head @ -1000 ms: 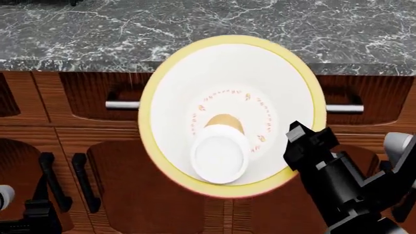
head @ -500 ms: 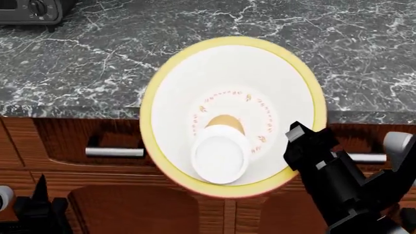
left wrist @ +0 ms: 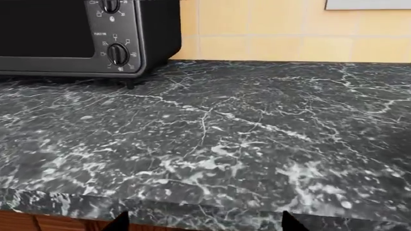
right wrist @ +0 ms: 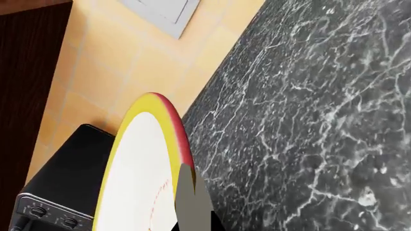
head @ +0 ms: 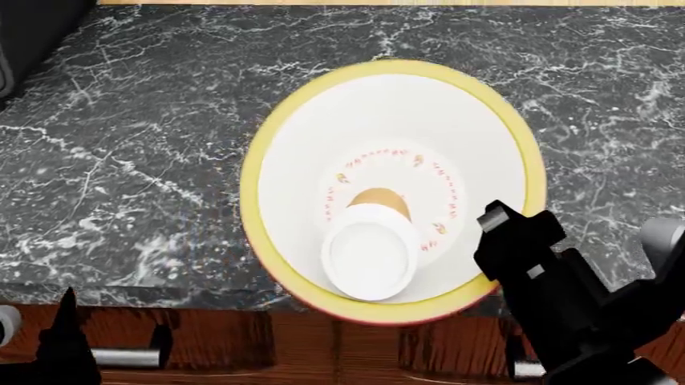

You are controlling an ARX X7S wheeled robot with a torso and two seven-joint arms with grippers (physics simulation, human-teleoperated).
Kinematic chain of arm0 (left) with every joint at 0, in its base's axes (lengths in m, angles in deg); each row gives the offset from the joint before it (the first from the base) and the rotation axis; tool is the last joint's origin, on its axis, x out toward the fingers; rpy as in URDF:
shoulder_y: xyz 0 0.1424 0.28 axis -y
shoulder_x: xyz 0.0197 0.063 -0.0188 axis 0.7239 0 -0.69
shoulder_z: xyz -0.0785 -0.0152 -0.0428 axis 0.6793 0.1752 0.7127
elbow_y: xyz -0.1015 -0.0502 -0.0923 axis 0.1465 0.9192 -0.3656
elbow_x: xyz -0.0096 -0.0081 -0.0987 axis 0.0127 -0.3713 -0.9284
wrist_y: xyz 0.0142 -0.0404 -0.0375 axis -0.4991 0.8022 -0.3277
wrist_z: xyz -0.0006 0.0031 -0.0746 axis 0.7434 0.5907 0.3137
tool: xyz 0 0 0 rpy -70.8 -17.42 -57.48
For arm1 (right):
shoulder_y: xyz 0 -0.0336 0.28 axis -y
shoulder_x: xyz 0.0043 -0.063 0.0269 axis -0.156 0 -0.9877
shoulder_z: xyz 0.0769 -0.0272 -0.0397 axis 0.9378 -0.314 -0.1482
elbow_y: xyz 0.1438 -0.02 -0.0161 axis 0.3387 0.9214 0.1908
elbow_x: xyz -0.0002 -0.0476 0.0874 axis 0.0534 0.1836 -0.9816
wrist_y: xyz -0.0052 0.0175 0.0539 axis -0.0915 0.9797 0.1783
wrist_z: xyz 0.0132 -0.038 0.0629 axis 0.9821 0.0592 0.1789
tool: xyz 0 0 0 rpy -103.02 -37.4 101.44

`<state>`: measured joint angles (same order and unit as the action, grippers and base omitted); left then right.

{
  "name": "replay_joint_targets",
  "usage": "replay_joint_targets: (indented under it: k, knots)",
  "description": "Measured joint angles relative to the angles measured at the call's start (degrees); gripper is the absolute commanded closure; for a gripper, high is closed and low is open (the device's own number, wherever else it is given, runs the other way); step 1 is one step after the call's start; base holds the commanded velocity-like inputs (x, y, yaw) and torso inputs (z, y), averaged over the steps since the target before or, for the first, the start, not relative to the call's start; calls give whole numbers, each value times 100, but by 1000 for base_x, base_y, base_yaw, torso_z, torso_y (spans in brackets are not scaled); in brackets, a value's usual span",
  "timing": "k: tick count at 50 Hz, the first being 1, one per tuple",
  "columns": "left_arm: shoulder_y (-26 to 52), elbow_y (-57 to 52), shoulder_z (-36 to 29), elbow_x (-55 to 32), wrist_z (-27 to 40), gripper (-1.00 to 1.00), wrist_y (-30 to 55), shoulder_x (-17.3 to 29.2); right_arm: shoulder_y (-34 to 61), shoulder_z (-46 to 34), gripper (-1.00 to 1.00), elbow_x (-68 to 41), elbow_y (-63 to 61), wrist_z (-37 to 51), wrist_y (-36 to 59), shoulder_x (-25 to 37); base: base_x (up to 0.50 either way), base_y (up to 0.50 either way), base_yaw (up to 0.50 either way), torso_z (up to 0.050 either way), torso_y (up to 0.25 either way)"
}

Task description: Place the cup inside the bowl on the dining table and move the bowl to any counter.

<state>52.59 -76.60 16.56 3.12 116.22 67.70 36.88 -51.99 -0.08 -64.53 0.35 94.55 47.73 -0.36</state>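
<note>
The bowl [head: 391, 136], white inside with a yellow rim, hangs over the dark marble counter [head: 139, 160], its near rim past the counter's front edge. The cup [head: 370, 255], tan with a white lid, lies tilted inside it, near the ring of red-orange marks. My right gripper [head: 495, 224] is shut on the bowl's rim at the lower right. In the right wrist view the bowl [right wrist: 138, 163] shows edge-on, red outside, with a grey finger [right wrist: 187, 192] against the rim. My left gripper [left wrist: 204, 226] is open and holds nothing, at the counter's [left wrist: 212, 144] front edge. The dining table is out of view.
A black toaster oven [left wrist: 77, 36] stands at the back left of the counter, against a yellow tiled wall [left wrist: 270, 29]. The oven's corner [head: 27, 40] shows at the head view's top left. Below the counter edge are wood cabinet fronts [head: 321, 345] with metal handles.
The view has moved forward: the counter now lies under most of the bowl, and the cabinet fronts have slid towards the bottom. The bowl, cup and right gripper keep their places in the view.
</note>
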Motion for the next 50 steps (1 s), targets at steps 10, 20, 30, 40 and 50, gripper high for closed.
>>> replay_joint_targets:
  k: [10, 20, 30, 40, 50]
  knots:
    - [1, 8, -6, -7, 5, -100, -17, 4, -50, 9, 100, 22, -10, 13, -50, 20, 501, -223, 0, 0, 2]
    - [-3, 22, -8, -12, 9, -100, -38, 11, -94, -7, 100, 41, 9, 0, -73, 38, 501, -198, 0, 0, 1]
    - [-3, 29, -20, -16, 16, -100, -51, 16, -157, -27, 100, 69, 35, -34, -102, 43, 491, -140, 0, 0, 2]
    - [5, 39, -35, -17, 27, -100, -62, 16, -251, -48, 100, 97, 73, -48, -95, 69, 90, -4, 0, 1, 1]
    - [5, 51, -42, -21, 37, -100, -72, 22, -291, -37, 100, 47, 77, -153, -102, 103, 0, 0, 0, 0, 0]
